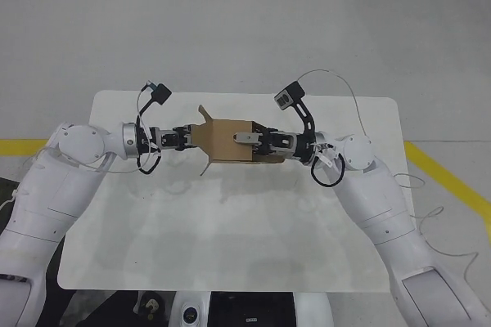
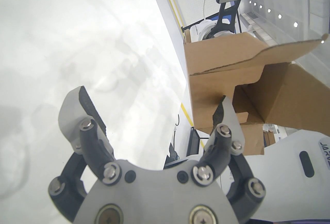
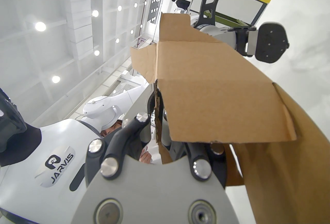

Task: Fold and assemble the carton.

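In the top view you have the brown carton (image 1: pixel 226 141) over the far half of the white surface (image 1: pixel 229 237), stretched between the two arms. The left claw (image 1: pixel 188 139) sits at the carton's left end, where two flaps (image 1: pixel 201 113) flare outward. The right claw (image 1: pixel 250 138) reaches in over the carton's right end. From here you cannot tell whether the carton touches the surface.

In the left wrist view, your left claw (image 2: pixel 154 109) is spread wide and holds nothing. One of its fingers (image 2: pixel 85 106) stands over the bare surface (image 2: pixel 77 29). The other finger's tip is right at an edge of the carton (image 2: pixel 219 75), and you cannot tell whether it touches. The carton's open end faces this claw, so you see into its hollow inside, with one flap (image 2: pixel 283 52) jutting out over the opening.

In the right wrist view, your right claw (image 3: pixel 157 109) is closed on the carton (image 3: pixel 211 96), with a cardboard edge clamped between its fingers. The carton's broad panel runs away from the claw, with the surface (image 3: pixel 304 3) showing beyond it.
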